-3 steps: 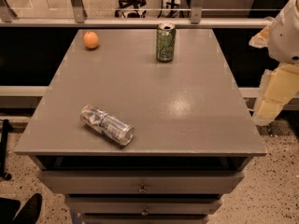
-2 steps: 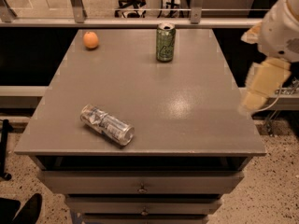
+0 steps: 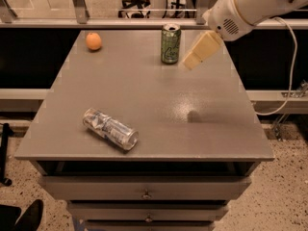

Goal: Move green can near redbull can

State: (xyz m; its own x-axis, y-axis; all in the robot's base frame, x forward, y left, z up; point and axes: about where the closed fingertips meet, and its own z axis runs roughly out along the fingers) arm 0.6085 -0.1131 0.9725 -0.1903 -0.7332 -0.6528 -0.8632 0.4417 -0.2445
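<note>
Camera view, looking down on a grey counter (image 3: pixel 159 95) with drawers (image 3: pixel 144 192) below. Far edge, right of centre: green can (image 3: pixel 170 44), upright, silver top up, untouched. Just to its right and hanging above the surface, the tan hand (image 3: pixel 195 57), tip slanting down toward the can's base, close beside it but apart. Wide or narrow? Wide. Behind the hand, a white arm (image 3: pixel 250 6) reaching in from the top right corner. Down at the near left, well apart from the green can: redbull can (image 3: pixel 110 129), dented, lying on its side, shiny end pointing toward the near right. Far left corner: an orange (image 3: pixel 94 41), alone. Small dark shadow (image 3: pixel 194 115) on the counter right of centre. Off the right side, a pale cable (image 3: pixel 288 66) drooping down.
</note>
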